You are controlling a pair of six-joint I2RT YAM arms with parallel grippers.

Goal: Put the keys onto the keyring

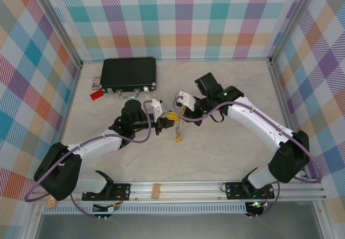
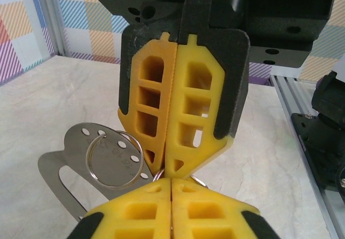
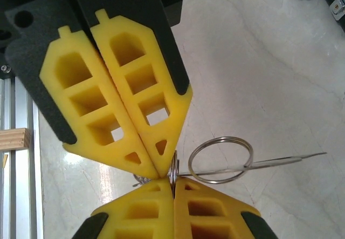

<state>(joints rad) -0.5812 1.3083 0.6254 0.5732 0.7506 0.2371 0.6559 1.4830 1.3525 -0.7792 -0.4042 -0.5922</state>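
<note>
Half done at best. Meeting tip to tip at keyring: left gripper, right gripper, both finger pairs pressed together. Dangling at 6 o'clock: yellow key; unclear whether threaded.

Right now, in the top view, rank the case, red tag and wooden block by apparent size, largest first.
1. Case, by far the largest.
2 and 3. Wooden block and red tag look about alike, so I won't rank them.

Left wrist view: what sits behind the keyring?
A flat silver plate with small holes shows through the keyring. Yellow fingers cover its right end, hiding what holds it.
</note>
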